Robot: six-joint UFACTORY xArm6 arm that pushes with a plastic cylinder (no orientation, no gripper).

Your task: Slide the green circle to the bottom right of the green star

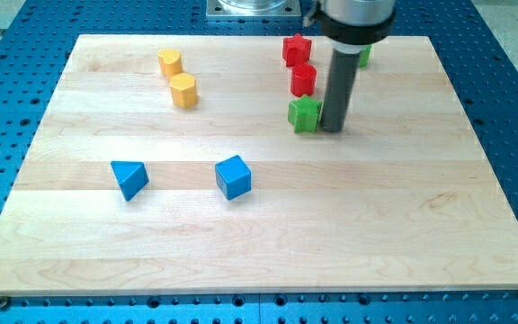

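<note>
The green star [304, 114] lies on the wooden board [259, 234], right of centre near the view's top. My tip [333, 129] stands just to the star's right, close to touching it. The green circle [364, 56] is mostly hidden behind my arm near the board's top edge; only a green sliver shows at the rod's right, up and to the right of the star.
A red star [296, 49] and a red block [303, 80] stand just above the green star. Two yellow blocks [170, 63] [183, 91] sit at upper left. A blue triangle [129, 178] and a blue cube [233, 176] lie left of centre.
</note>
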